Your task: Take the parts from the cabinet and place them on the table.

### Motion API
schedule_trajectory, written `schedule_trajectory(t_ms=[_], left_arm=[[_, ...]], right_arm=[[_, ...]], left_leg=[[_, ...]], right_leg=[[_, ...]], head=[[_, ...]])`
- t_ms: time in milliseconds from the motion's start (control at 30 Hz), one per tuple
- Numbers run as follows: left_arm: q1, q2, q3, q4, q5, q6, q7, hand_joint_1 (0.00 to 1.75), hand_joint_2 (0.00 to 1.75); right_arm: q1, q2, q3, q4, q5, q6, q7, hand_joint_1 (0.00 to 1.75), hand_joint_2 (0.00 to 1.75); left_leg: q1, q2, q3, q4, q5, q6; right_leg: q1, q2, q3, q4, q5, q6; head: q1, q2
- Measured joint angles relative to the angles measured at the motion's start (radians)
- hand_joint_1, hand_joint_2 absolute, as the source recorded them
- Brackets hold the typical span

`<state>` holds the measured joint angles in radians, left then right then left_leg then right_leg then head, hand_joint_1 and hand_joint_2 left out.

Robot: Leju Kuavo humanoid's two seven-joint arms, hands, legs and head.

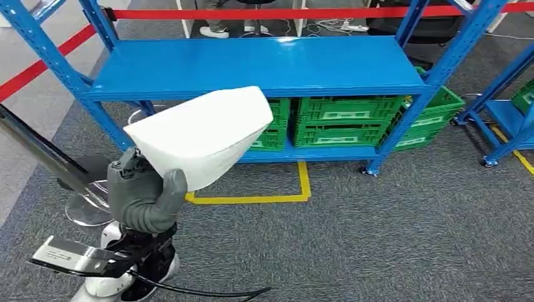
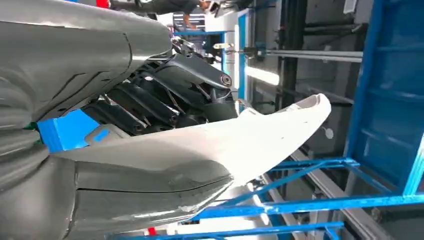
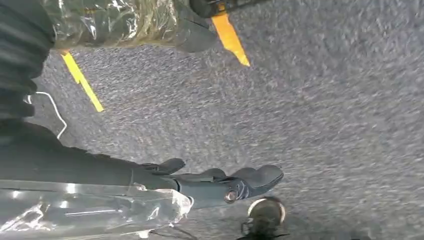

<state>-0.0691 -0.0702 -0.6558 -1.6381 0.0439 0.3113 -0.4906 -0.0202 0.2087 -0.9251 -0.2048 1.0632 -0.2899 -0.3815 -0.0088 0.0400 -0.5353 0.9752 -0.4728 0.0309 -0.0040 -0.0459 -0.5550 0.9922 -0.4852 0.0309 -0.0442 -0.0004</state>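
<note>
A large white curved shell part [image 1: 201, 135] is held up in front of the blue rack [image 1: 252, 63]. My left hand [image 1: 148, 195] grips it from below at its near end, thumb wrapped against its underside. In the left wrist view the white part [image 2: 265, 137] runs between the thick grey thumb [image 2: 130, 192] and the dark fingers [image 2: 165, 100], which clamp it from both sides. My right hand [image 3: 225, 182] hangs low over the grey carpet with its fingers stretched out and nothing in it.
Green crates [image 1: 346, 119] fill the rack's lower shelf. Yellow tape [image 1: 302, 185] marks the carpet before it. A red barrier band [image 1: 283, 12] runs behind, with a person's shoes [image 1: 217, 30] beyond. Another blue rack [image 1: 504, 119] stands at the right, a dark stand [image 1: 44, 154] at the left.
</note>
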Motion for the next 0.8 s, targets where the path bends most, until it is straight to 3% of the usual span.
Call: schedule_trajectory(t_ms=[33,133,167,200,267,333,367,400,467,500,533,600,667,700,733,800], left_arm=[[-0.001,0.001,0.0,-0.001,0.0,0.0,0.0,1.75,1.75],[-0.001,0.0,0.0,-0.002,0.0,0.0,0.0,1.75,1.75],[-0.001,0.0,0.0,-0.003,0.0,0.0,0.0,1.75,1.75],[-0.003,0.0,0.0,-0.004,-0.001,0.0,-0.003,1.75,1.75],[-0.007,0.004,0.0,-0.004,-0.023,0.011,-0.014,1.75,1.75],[-0.006,0.007,-0.001,-0.002,-0.035,0.024,-0.021,1.75,1.75],[-0.006,0.008,-0.002,0.0,-0.04,0.029,-0.022,1.75,1.75],[-0.008,0.009,-0.003,0.002,-0.046,0.035,-0.022,1.75,1.75],[-0.012,0.009,-0.005,0.003,-0.056,0.044,-0.022,1.75,1.75],[-0.015,0.01,-0.005,0.003,-0.058,0.047,-0.023,1.75,1.75],[-0.017,0.011,-0.005,0.003,-0.061,0.05,-0.023,1.75,1.75],[-0.019,0.011,-0.005,0.005,-0.064,0.052,-0.024,1.75,1.75],[-0.021,0.01,-0.006,0.005,-0.065,0.053,-0.024,1.75,1.75],[-0.024,0.009,-0.006,0.005,-0.065,0.053,-0.024,1.75,1.75],[-0.024,0.008,-0.008,0.005,-0.065,0.053,-0.025,1.75,1.75],[-0.023,0.008,-0.008,0.005,-0.065,0.053,-0.025,1.75,1.75]], right_arm=[[-0.004,0.0,0.0,0.0,0.0,0.0,-0.001,0.0,1.75],[0.0,-0.001,-0.001,-0.001,-0.001,-0.002,-0.003,0.0,1.75],[0.002,-0.001,-0.002,-0.001,-0.003,-0.003,-0.003,0.0,1.75],[0.002,-0.002,-0.005,-0.003,-0.007,-0.005,-0.008,0.0,1.75],[0.001,-0.002,-0.008,-0.006,-0.013,-0.006,-0.017,0.0,1.75],[0.003,-0.004,-0.016,-0.01,-0.021,-0.006,-0.024,0.0,1.75],[0.004,-0.006,-0.024,-0.013,-0.025,-0.005,-0.026,0.0,1.75],[0.005,-0.007,-0.03,-0.015,-0.029,-0.004,-0.026,0.0,1.75],[0.004,-0.009,-0.034,-0.019,-0.028,0.0,-0.027,0.0,1.75],[0.003,-0.009,-0.036,-0.021,-0.028,0.0,-0.027,0.0,1.75],[0.001,-0.009,-0.038,-0.022,-0.027,0.001,-0.027,0.0,1.75],[0.002,-0.009,-0.04,-0.024,-0.027,0.001,-0.027,0.0,1.75],[0.005,-0.009,-0.042,-0.025,-0.027,0.001,-0.026,0.0,1.75],[0.005,-0.014,-0.045,-0.026,-0.027,0.0,-0.026,0.0,1.75],[0.004,-0.014,-0.048,-0.027,-0.027,0.001,-0.026,0.0,1.75],[0.001,-0.014,-0.049,-0.027,-0.027,0.001,-0.026,0.0,1.75]], left_leg=[[-0.008,0.004,-0.005,0.006,-0.002,-0.003],[-0.007,0.021,-0.007,0.007,0.002,-0.011],[-0.009,0.025,-0.008,0.01,-0.004,-0.017],[-0.005,0.001,-0.014,0.027,-0.027,-0.026],[0.003,-0.024,-0.071,0.164,-0.112,-0.036],[0.008,-0.027,-0.135,0.31,-0.166,-0.041],[0.01,-0.027,-0.141,0.326,-0.158,-0.041],[0.013,-0.027,-0.124,0.294,-0.125,-0.041],[0.016,-0.035,-0.048,0.14,-0.035,-0.036],[0.018,-0.064,-0.009,0.057,-0.001,-0.032],[0.019,-0.079,0.0,0.032,-0.012,-0.028],[0.016,-0.075,-0.005,0.023,-0.018,-0.025],[0.014,-0.067,-0.006,0.017,-0.011,-0.014],[0.019,-0.054,-0.004,0.009,-0.004,-0.004],[0.019,-0.051,-0.006,0.009,-0.002,0.0],[0.016,-0.036,-0.011,0.01,-0.001,0.003]], right_leg=[[0.006,-0.005,0.014,-0.013,0.0,-0.005],[0.007,0.015,0.003,-0.006,0.005,-0.015],[-0.001,0.02,0.006,-0.014,0.012,-0.025],[-0.003,0.026,0.005,-0.016,0.015,-0.031],[-0.005,0.038,-0.001,-0.015,0.019,-0.037],[-0.005,0.051,-0.005,-0.014,0.021,-0.037],[-0.005,0.06,-0.006,-0.013,0.022,-0.036],[-0.005,0.068,-0.006,-0.012,0.022,-0.035],[-0.005,0.086,-0.005,-0.008,0.023,-0.033],[-0.006,0.093,-0.007,-0.007,0.024,-0.03],[0.001,0.1,-0.013,0.0,0.024,-0.022],[-0.006,0.11,-0.03,0.001,0.032,-0.009],[-0.008,0.117,-0.032,-0.003,0.038,0.004],[-0.011,0.098,-0.043,0.007,0.025,0.008],[-0.009,0.072,-0.061,0.046,-0.007,0.011],[-0.01,0.055,-0.132,0.207,-0.087,0.018]], head=[[0.0,0.0],[-0.001,0.0],[0.0,0.0],[-0.003,0.0],[-0.006,0.0],[-0.006,0.0],[-0.007,0.0],[-0.006,0.0],[-0.006,0.0],[-0.007,0.0],[-0.005,0.0],[-0.003,0.0],[-0.005,0.0],[-0.006,0.0],[0.004,0.0],[0.003,0.0]])
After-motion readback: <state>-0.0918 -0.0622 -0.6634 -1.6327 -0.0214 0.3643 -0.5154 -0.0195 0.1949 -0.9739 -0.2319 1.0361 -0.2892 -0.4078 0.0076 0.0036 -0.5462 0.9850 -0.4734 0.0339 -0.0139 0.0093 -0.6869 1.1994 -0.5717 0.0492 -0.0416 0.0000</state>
